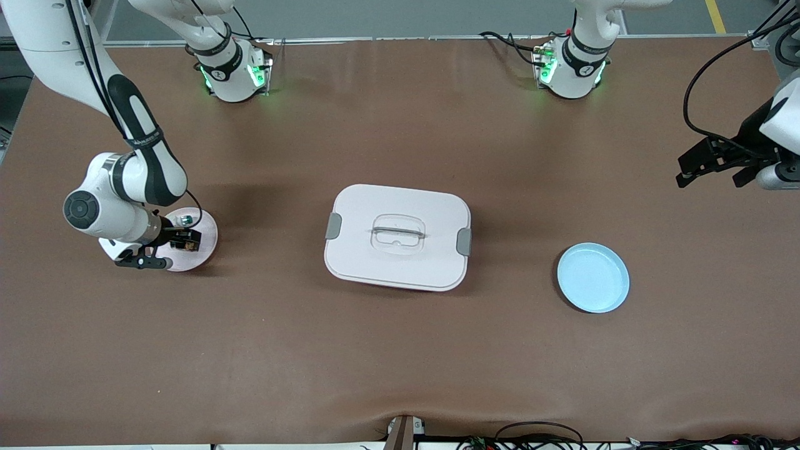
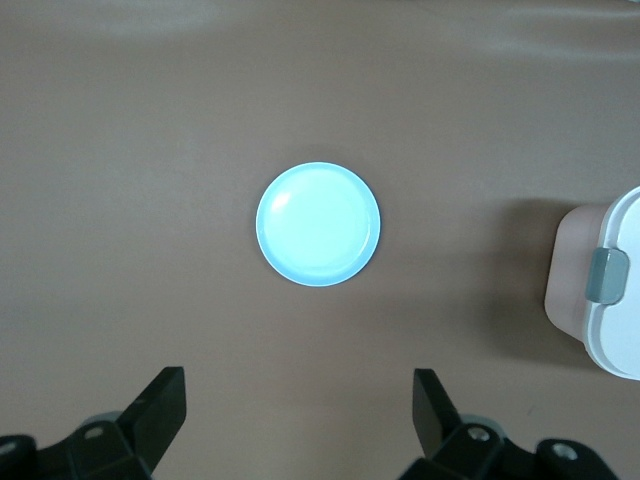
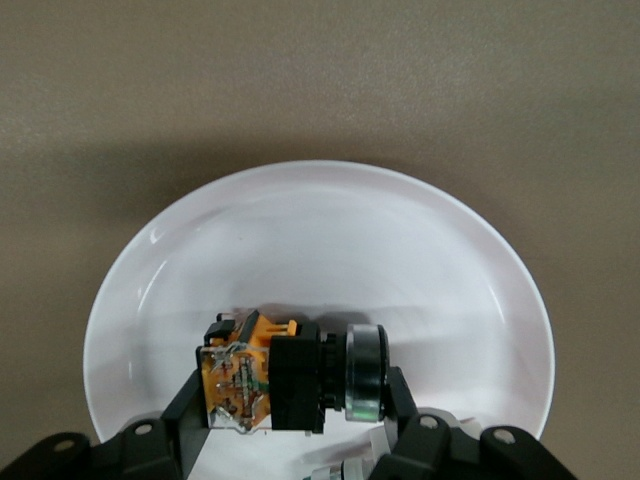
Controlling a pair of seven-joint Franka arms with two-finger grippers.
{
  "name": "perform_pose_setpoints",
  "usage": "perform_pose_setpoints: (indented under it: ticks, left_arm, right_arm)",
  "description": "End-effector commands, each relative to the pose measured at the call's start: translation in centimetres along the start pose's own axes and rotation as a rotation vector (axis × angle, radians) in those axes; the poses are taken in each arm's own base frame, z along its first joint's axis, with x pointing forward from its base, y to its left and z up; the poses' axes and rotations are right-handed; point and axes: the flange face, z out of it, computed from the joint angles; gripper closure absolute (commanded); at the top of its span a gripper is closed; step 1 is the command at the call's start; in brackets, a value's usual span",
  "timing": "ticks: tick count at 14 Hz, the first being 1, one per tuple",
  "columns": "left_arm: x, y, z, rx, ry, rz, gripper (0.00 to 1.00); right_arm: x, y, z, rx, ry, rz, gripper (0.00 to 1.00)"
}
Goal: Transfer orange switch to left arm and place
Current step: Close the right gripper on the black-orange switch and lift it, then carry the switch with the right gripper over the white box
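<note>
your right gripper (image 3: pixel 295 425) pinches the orange switch (image 3: pixel 262 375) on the pink plate (image 1: pixel 206 240); lift straight up, well above the box (image 1: pixel 397 236). left gripper (image 2: pixel 300 415) waits, fingers spread.

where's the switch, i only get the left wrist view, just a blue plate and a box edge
Observer: On a pink plate at the right arm's end of the table; the switch is orange and black.
Operator: has the right tool got it
Observer: Yes, the right tool is shut on it, down at the plate.
Operator: what's between that plate and mine
Observer: The whole box, lid on, sits between the two plates.
</note>
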Motion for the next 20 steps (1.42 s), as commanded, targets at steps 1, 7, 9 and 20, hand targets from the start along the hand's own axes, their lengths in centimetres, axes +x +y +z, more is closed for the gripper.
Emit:
perform_pose_setpoints:
  ticks: [1,7,9,20]
  left_arm:
    - [0.1,0.2,-0.5,0.016,-0.002,0.016,0.00]
    - [0.1,0.1,-0.5,0.016,-0.002,0.016,0.00]
    - [0.1,0.1,-0.5,0.008,-0.003,0.015,0.00]
    - [-0.6,3.7,-4.0,-0.238,0.008,0.029,0.00]
  right_arm:
    - [1.5,-0.6,-6.1,0.053,-0.079,0.054,1.00]
    - [2.4,-10.3,-22.2,0.223,-0.263,0.350,1.00]
    - [2.0,-15.6,-26.6,0.342,-0.318,0.516,1.00]
    - [-1.9,-43.0,-35.1,0.644,-0.324,1.052,1.00]
